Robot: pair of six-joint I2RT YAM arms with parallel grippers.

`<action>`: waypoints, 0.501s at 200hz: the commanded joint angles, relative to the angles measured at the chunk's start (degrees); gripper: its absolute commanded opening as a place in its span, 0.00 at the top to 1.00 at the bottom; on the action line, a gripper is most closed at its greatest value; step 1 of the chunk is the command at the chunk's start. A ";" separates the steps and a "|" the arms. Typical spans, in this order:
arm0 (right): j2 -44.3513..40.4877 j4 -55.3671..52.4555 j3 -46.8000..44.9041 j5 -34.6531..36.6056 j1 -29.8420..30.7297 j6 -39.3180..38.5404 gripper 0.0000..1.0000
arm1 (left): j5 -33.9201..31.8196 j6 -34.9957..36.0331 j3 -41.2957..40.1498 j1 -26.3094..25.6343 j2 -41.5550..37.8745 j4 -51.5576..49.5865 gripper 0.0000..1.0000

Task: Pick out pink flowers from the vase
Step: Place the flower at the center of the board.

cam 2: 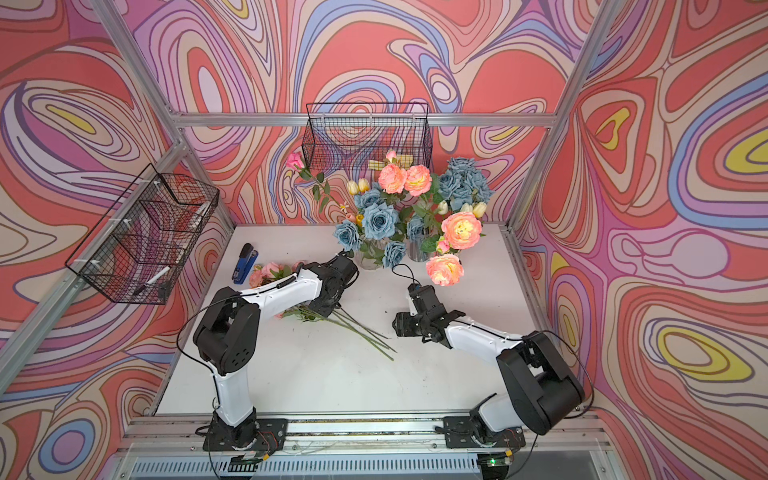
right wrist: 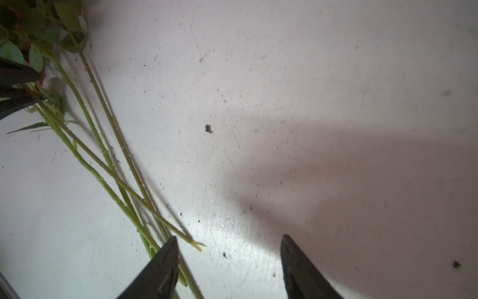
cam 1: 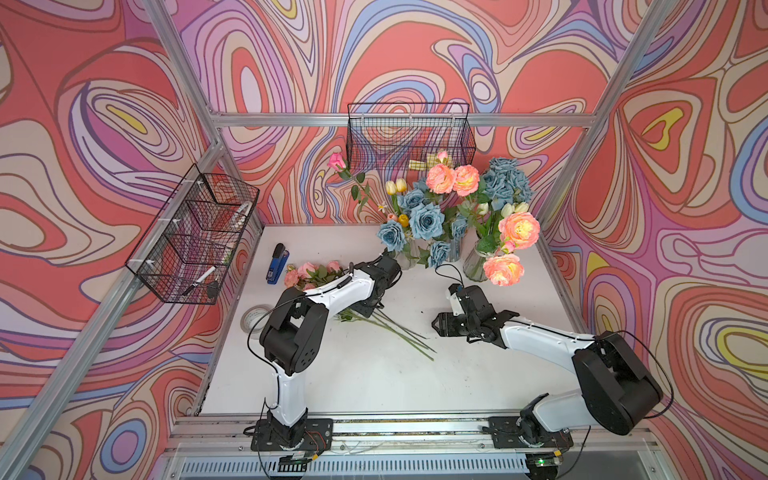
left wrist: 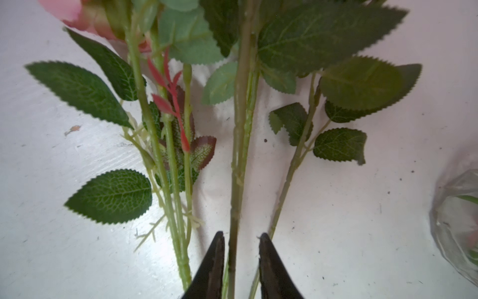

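Reaching low over the white table point(cam 1: 374, 382), the right gripper point(right wrist: 229, 236) stands wide open with nothing between its jaws; bare stem ends point(right wrist: 192, 242) lie just beside one finger. Farther in, the left gripper point(left wrist: 240, 234) straddles one green stem point(left wrist: 236, 155), jaws parted, with a gap on one side. Several pink flowers point(cam 1: 309, 272) lie flat beside the blue stapler point(cam 1: 277, 264). At the back, more pink flowers point(cam 1: 519, 228) stand in glass vases point(cam 1: 476, 262) among blue roses point(cam 1: 424, 220).

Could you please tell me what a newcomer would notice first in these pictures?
The swirling red, pink and blue wall pattern dominates both top views. Next, the vases at the far edge of the table, crowded with blue roses and big pink flowers. More pink blooms lie by the left arm.
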 commanded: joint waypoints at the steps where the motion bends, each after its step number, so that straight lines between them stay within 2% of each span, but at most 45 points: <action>1: 0.37 1.46 -1.06 -0.84 -1.04 0.95 0.33 | -0.18 -0.24 -0.62 0.53 -2.90 -2.90 0.72; 75: -1.22 2.51 -3.09 -2.07 -2.67 2.23 0.28 | 1.26 -0.28 -5.21 0.53 -6.49 -1.58 0.70; 100: -2.69 2.87 -3.34 -5.01 -2.63 0.62 0.27 | 0.82 0.84 -8.26 0.53 -8.36 1.47 0.70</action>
